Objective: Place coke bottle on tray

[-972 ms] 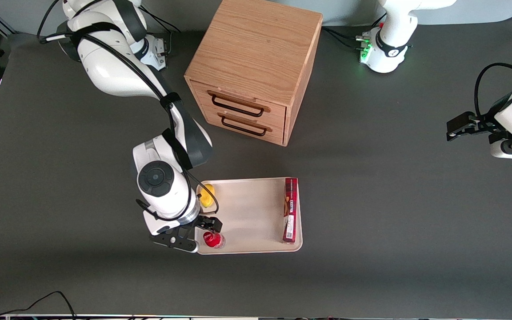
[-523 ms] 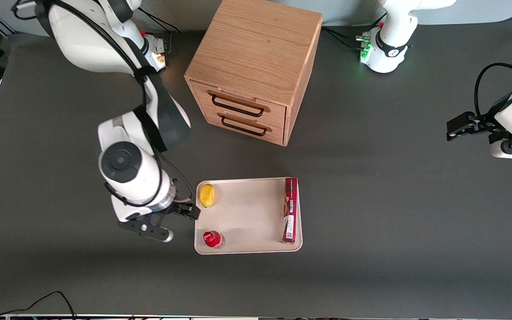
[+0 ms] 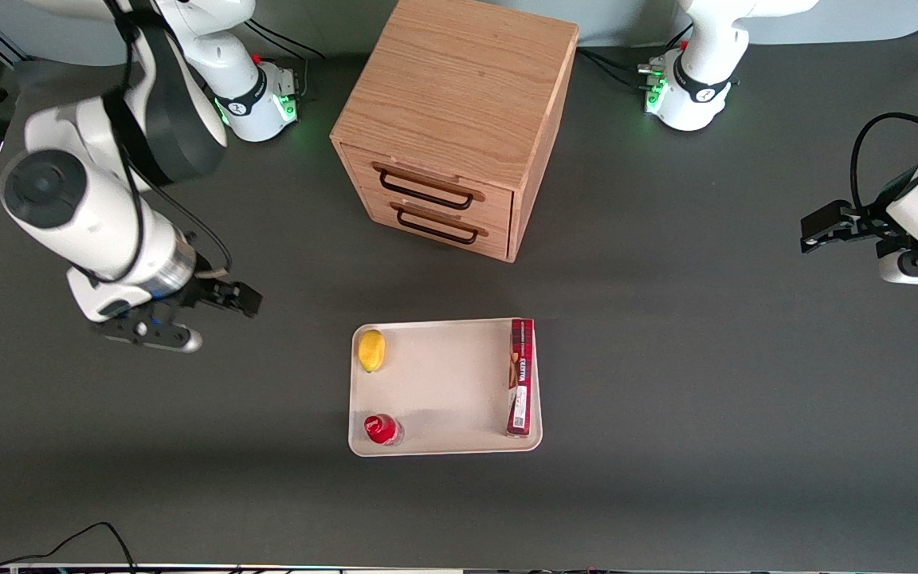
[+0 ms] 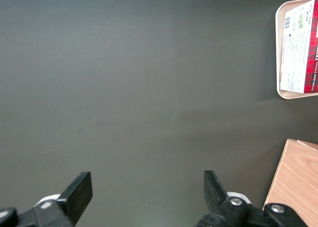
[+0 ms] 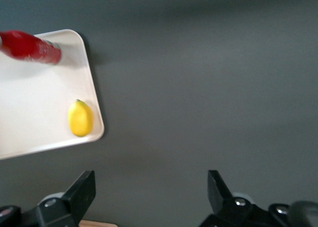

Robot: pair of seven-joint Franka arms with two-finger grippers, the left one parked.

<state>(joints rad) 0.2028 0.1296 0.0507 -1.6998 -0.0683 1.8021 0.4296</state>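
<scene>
Jaws standing apart and holding nothing, the right arm's gripper (image 3: 200, 315) is hanging above the bare table (image 3: 666, 359), well apart from the tray (image 3: 443, 383) and toward the working arm's end. The coke bottle (image 3: 382, 430) is standing upright on the tray, in the corner nearest the front camera on the working arm's side, just inside the low rim; the right wrist view is showing it there too (image 5: 30, 46), clear of the gripper.

Judging from how things are lying, the placing looks done and the step in hand is clearing away. Doing that well means carrying the gripper off high and wide of the tray, so nothing is brushing the upright bottle, which looks light and easy to tip.

By count: one coke bottle, one tray, one yellow lemon-like fruit (image 3: 371, 351) lying in the tray corner farther from the front camera, and one long red box (image 3: 520, 376) lying along the tray edge toward the parked arm's end. One wooden cabinet (image 3: 455, 119) with two drawers is sitting farther from the front camera than the tray.
</scene>
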